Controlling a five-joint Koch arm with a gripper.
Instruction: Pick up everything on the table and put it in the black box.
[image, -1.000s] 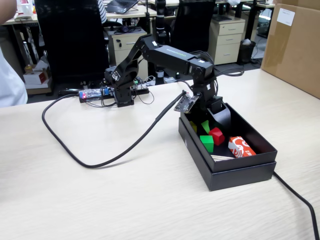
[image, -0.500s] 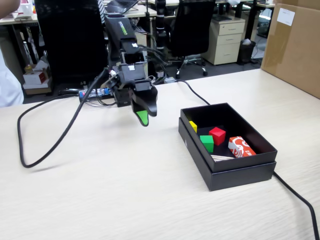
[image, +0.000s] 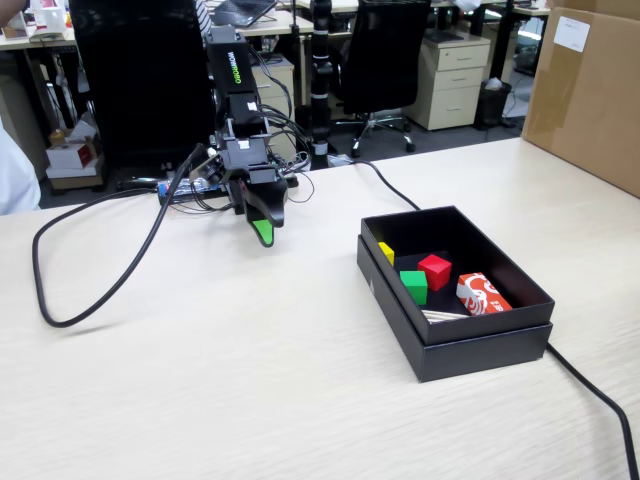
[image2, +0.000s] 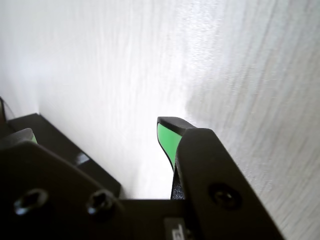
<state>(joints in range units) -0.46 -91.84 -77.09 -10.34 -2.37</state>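
The red cube (image: 435, 270) lies inside the black box (image: 480, 352) at the right of the table (image: 250, 380) in the fixed view. My gripper (image: 262, 228) hangs just above the bare tabletop, well to the left of the box, with its green-padded tips pointing down. In the wrist view the gripper (image2: 97, 132) is open and empty. One green pad (image2: 167, 142) shows at the right and the other at the far left, with pale table (image2: 225, 60) between them.
A green cube (image: 414, 286), a yellow cube (image: 387, 252) and a red-and-white packet (image: 482, 293) also lie in the box. A black cable (image: 90, 300) loops at the left and another (image: 600, 400) runs past the box. A brown carton (image: 590, 90) stands back right.
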